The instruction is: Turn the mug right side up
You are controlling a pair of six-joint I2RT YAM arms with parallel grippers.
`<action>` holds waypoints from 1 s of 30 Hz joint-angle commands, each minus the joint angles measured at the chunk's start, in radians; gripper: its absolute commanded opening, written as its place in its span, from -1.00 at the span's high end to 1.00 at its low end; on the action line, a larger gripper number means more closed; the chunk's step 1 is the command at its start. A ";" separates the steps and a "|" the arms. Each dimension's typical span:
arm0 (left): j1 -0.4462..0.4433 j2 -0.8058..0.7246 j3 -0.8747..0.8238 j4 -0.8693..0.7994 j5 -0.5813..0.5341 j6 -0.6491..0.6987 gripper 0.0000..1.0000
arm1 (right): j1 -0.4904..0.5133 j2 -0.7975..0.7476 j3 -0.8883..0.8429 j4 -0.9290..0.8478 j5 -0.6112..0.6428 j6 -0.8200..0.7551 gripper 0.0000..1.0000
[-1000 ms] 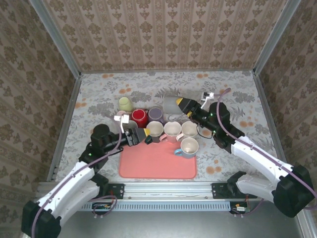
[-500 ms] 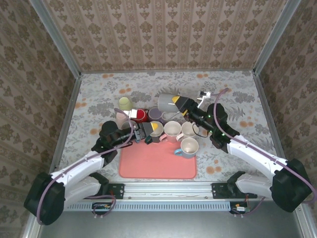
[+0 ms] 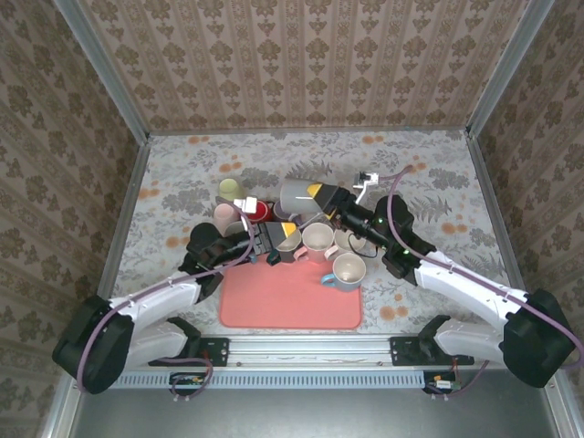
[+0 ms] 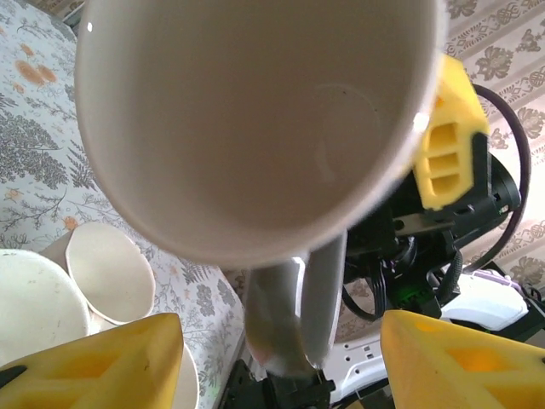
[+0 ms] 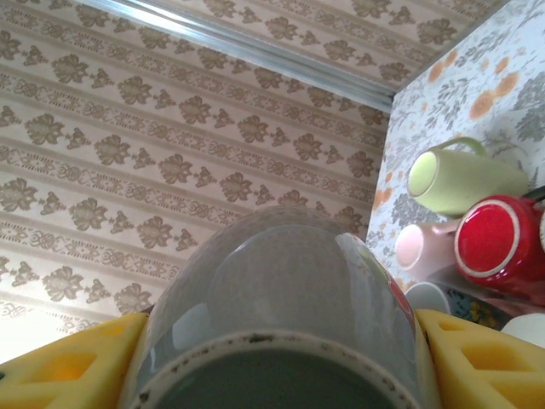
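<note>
Mug (image 3: 294, 195) is up off the table at the back of the cluster, grey and lying on its side, held by the right gripper (image 3: 315, 195).

Starting from the near edge, the pink mat (image 3: 292, 306) lies in front of the arm bases. Just past it a bunch of cream and pink mugs (image 3: 349, 270) stands mouth up. The left gripper (image 3: 281, 239) has pushed forward over that bunch within the last second and tipped up toward the mug. Its yellow fingers (image 4: 85, 362) stand apart. From its wrist view the mug's open mouth faces it, with the handle (image 4: 289, 315) hanging between the fingers and touching neither, as far as I can tell.

Beyond it, the right gripper is clamped across the mug's body with the foot ring toward its own wrist. It has carried the mug leftward along the back to meet the other arm. Farther still, a red mug (image 3: 258, 212), a pale pink one (image 3: 224, 214) and a yellow-green one (image 3: 231, 190) rest on the table.

To me this looks like a half-done turn, since the mouth faces sideways and not yet up. It is likely a handover by the handle, with the set-down still to come.
</note>
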 commanded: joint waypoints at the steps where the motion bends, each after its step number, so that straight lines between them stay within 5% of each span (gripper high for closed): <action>1: -0.003 0.006 0.039 0.094 0.030 -0.019 -0.28 | 0.021 0.002 0.020 0.130 -0.015 0.031 0.02; 13: 0.017 -0.008 0.033 0.144 0.026 -0.022 -0.07 | 0.079 0.045 0.032 0.168 -0.037 0.053 0.03; 24: 0.047 -0.021 0.004 0.230 0.018 -0.055 0.77 | 0.087 0.070 0.030 0.169 -0.044 0.059 -0.01; 30: 0.068 -0.100 0.016 0.138 0.040 -0.021 0.95 | 0.085 0.049 0.065 0.025 -0.017 0.015 -0.81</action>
